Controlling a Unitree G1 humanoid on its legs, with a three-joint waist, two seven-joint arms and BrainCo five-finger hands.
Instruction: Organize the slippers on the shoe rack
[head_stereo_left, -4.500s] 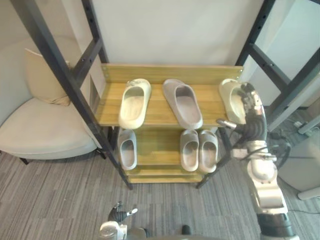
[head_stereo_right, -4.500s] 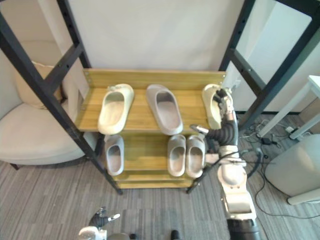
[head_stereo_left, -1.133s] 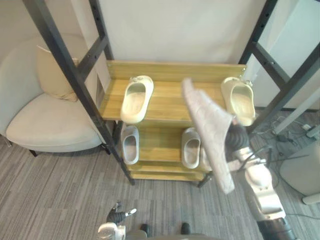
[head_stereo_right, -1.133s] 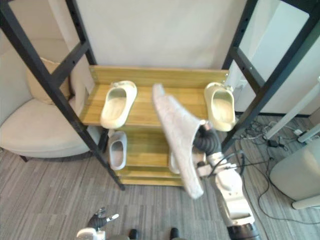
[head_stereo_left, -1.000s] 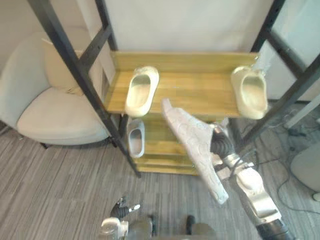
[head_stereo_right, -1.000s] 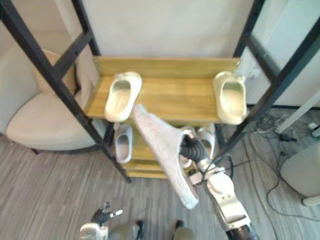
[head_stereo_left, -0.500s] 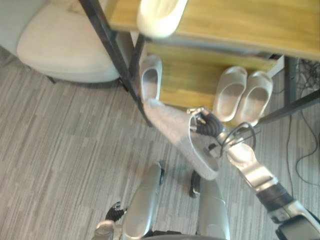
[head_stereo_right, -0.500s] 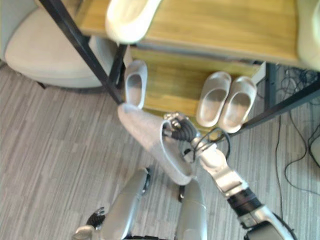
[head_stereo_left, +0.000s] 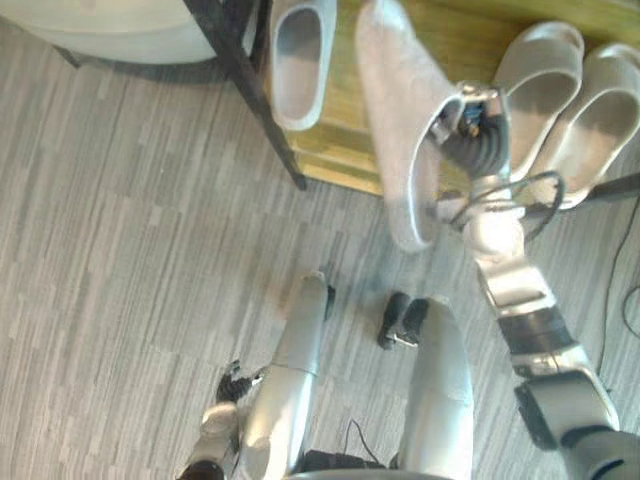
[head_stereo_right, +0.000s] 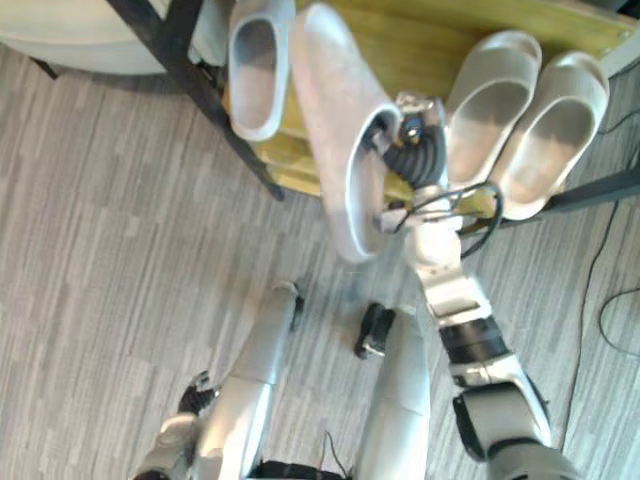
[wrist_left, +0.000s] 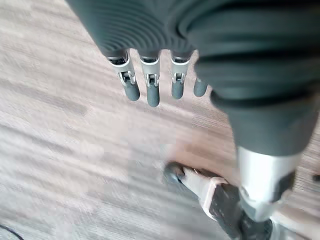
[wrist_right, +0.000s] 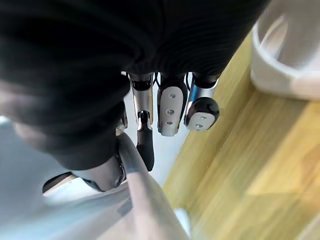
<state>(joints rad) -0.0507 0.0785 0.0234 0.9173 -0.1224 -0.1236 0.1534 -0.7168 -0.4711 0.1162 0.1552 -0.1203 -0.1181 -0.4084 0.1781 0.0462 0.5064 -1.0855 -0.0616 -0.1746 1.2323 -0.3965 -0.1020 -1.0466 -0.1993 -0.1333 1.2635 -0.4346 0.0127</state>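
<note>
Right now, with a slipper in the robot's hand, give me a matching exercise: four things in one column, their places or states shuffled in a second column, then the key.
Things:
1. right hand
2. left hand
3. pair of pale slippers
4. single grey slipper

Places or states:
A. alone on the left part of the lower shelf
B. side by side on the right part of the lower shelf
C. open, low over the floor
D. shut on the carried slipper

Pairs: 1-D, 2-C, 3-B, 4-A.
</note>
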